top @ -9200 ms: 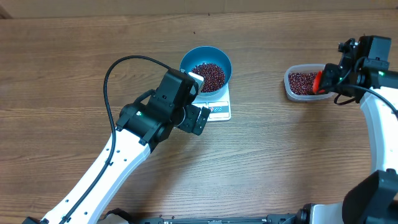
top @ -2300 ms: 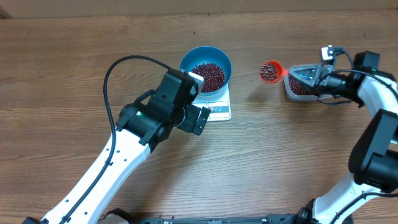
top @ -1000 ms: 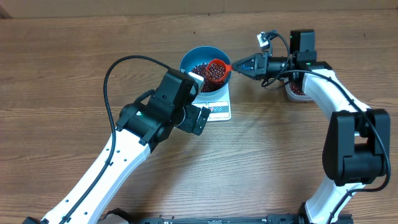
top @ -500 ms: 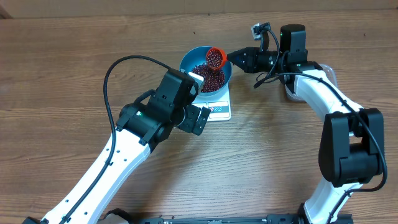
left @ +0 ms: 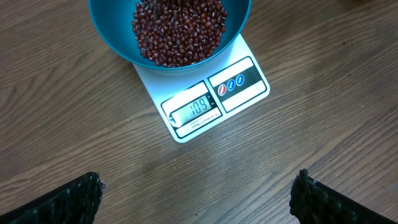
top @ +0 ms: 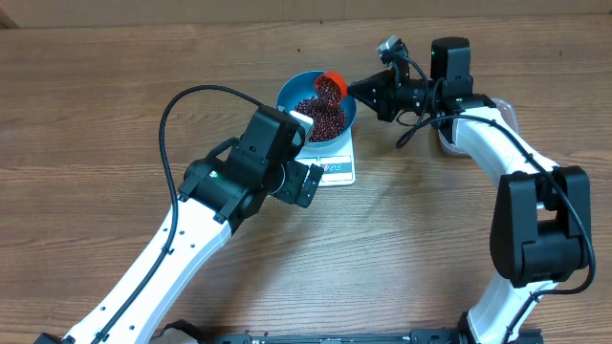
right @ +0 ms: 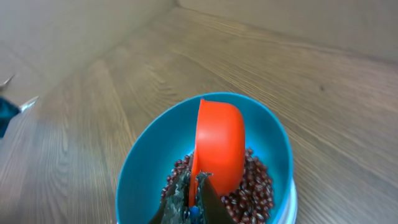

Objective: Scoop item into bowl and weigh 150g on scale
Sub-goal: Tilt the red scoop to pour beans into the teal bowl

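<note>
Since half a second ago the right tool has rolled further over. The orange scoop, which then showed its load face-up, now stands on edge over the far-right rim of the blue bowl, its back toward the wrist camera. The right tool's fingers are clamped together on the scoop's handle. Beans lie heaped in the bowl, directly beneath the scoop and spreading to its left. The bowl sits on the white scale, whose display reads 109. The left tool hangs above the tabletop on the near side of the scale, fingers spread wide apart, holding nothing.
</note>
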{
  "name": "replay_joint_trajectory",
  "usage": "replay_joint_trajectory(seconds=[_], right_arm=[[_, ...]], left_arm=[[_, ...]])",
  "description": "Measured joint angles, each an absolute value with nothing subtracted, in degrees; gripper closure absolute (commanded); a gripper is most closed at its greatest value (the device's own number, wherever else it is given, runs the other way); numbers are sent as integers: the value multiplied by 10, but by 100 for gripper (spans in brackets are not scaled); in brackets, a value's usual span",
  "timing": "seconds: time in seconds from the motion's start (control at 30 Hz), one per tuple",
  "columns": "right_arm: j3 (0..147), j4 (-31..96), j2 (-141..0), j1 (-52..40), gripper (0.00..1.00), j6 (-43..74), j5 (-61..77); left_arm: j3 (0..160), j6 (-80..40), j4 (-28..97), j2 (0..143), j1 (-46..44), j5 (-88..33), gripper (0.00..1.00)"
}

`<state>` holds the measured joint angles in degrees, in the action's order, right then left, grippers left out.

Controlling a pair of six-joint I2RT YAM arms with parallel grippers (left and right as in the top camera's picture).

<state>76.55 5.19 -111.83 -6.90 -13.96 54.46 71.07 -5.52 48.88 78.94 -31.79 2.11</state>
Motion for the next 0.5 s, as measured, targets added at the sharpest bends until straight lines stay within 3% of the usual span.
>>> replay_joint_trajectory(seconds=[0.5], right_arm=[[766,56,-1118,-69,96,-250,592]], left_arm=[[711,-55,489,789,-318,21,1]])
